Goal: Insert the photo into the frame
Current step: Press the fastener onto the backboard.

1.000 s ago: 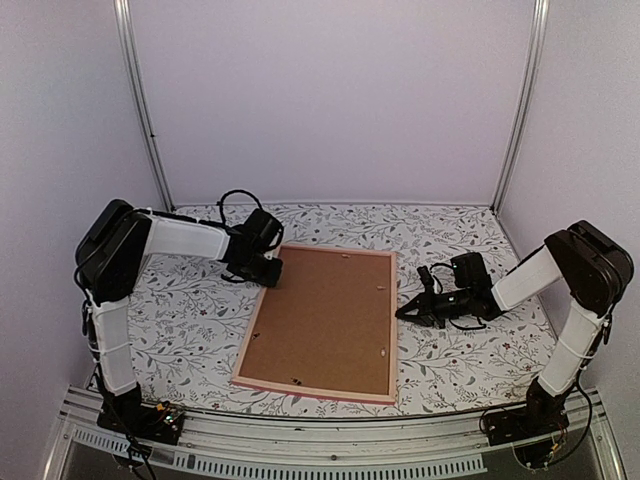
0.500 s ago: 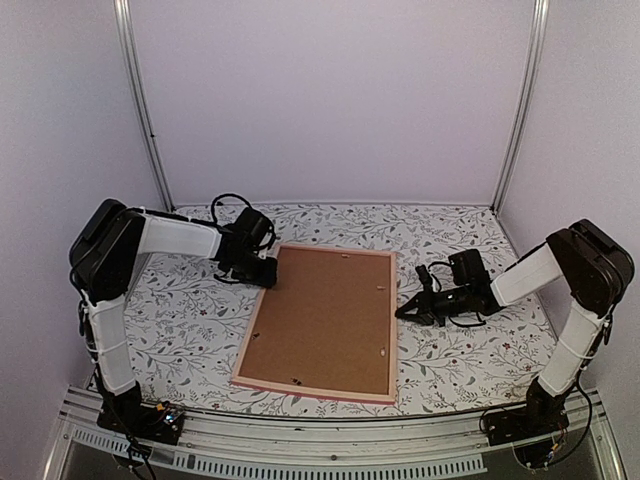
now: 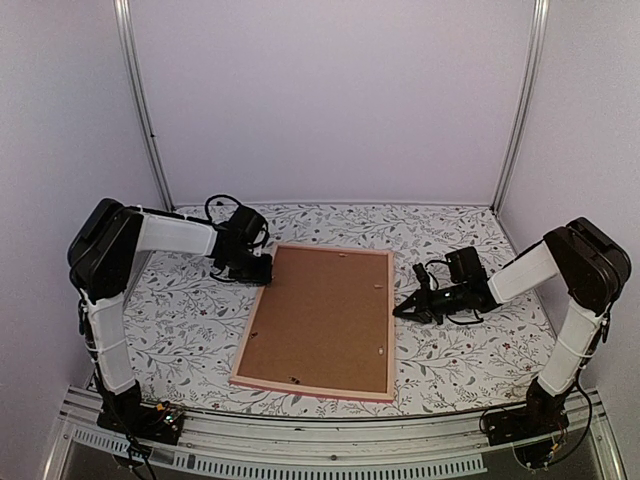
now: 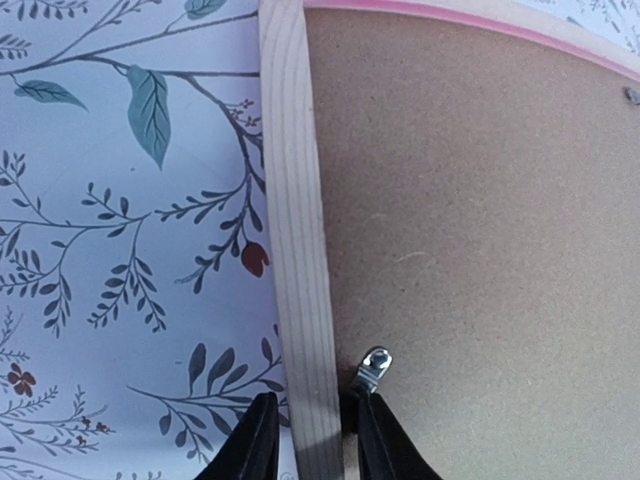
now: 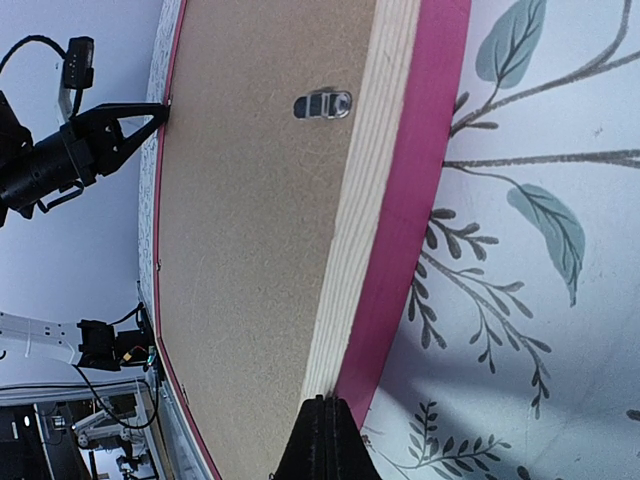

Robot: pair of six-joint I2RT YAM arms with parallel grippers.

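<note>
Straddling the frame [image 3: 318, 320] rail, left gripper [image 4: 312, 408] narrow, grip uncertain, we are touching its edge with closed right gripper [image 5: 322, 410].

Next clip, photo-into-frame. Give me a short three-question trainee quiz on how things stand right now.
1. True or false: the frame lies with its brown backing board facing up.
2. Which gripper has its jaws fully closed? A) left gripper B) right gripper C) both
3. Fill in: the left gripper's fingers straddle the frame's wooden ___, next to a metal clip.
Key: 1 true; 2 B; 3 rail.
</note>
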